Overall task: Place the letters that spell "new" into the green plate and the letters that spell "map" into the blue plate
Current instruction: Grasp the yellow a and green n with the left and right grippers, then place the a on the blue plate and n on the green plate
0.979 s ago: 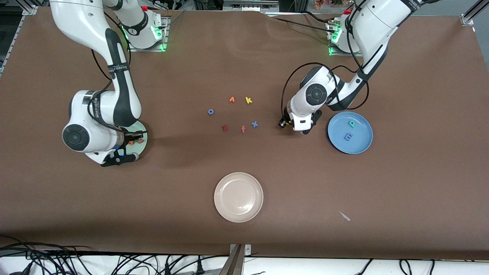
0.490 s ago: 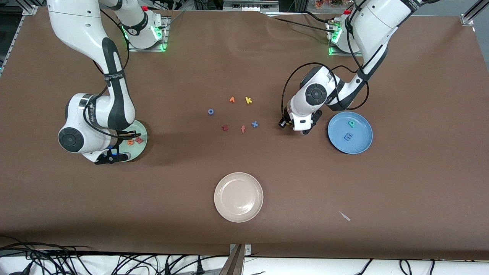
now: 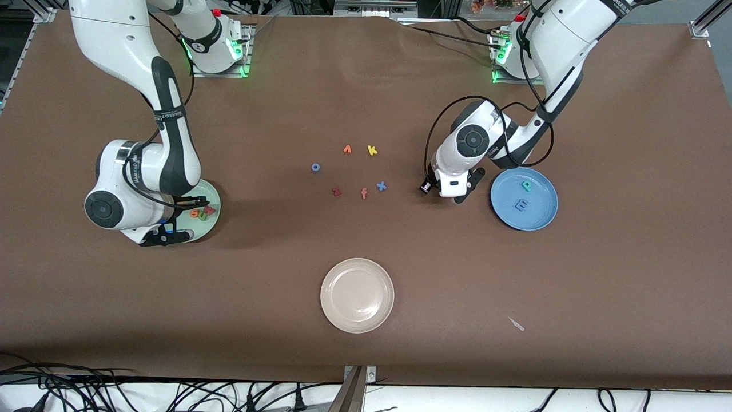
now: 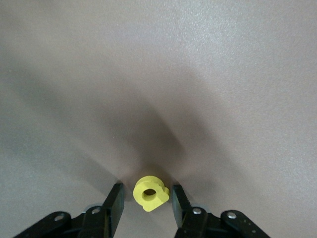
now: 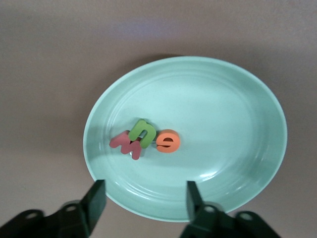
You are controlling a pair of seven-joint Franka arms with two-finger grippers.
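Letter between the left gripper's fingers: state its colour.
Yellow; the rounded foam letter shows best in the left wrist view.

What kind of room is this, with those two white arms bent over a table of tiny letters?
Most likely a robotics research lab. Two arms are bolted to a brown-covered table, loose cables trail along its edge nearest the front camera, and foam letters such as the yellow k and colored plates like the blue plate look like test props.

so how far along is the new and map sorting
Done: the green n, orange e and pink w lie in the green plate under the open right end effector.

In hand: the yellow a sits on the table between the left end effector fingers, not gripped.

Left: moving it to the blue plate beside the m and p.
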